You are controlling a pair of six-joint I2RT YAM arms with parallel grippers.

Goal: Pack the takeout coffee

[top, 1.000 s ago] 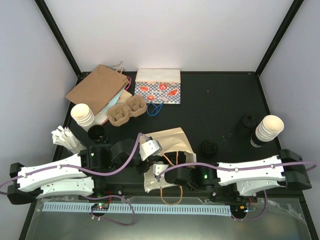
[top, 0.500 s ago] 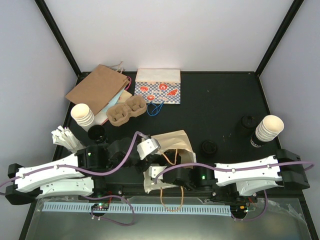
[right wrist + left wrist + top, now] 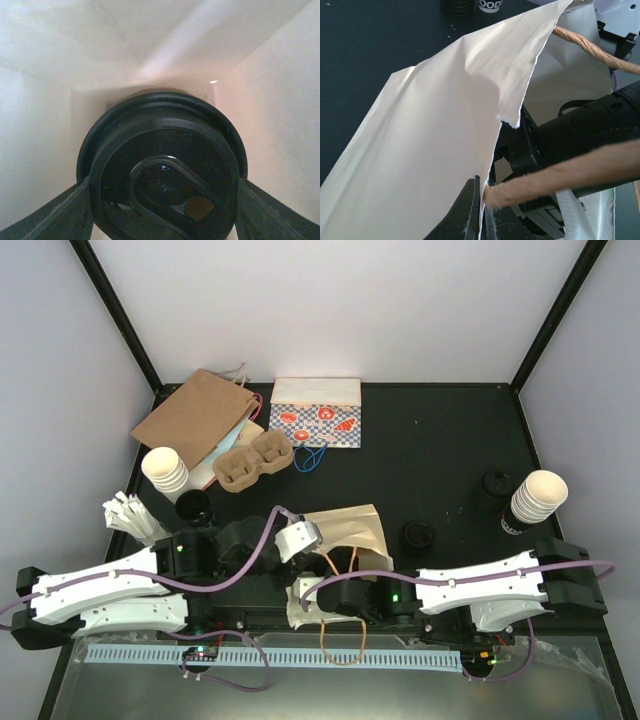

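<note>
The left arm [image 3: 110, 595] is reaching rightward along the table's near edge, its left gripper [image 3: 480, 202] pinching tight on the rim of the paper bag [image 3: 435, 150]. The right arm [image 3: 490, 585] is stretching leftward, its right gripper [image 3: 160, 200] clasping the takeout coffee [image 3: 160, 150] between spread fingers [image 3: 65, 212].

Overhead, the paper bag [image 3: 352, 528] hides the takeout coffee [image 3: 160, 160].

My right claw [image 3: 162, 202] slides farther left, carrying the coffee cup [image 3: 160, 165] deeper into the paper bag [image 3: 352, 525], whose flap shifts.
</note>
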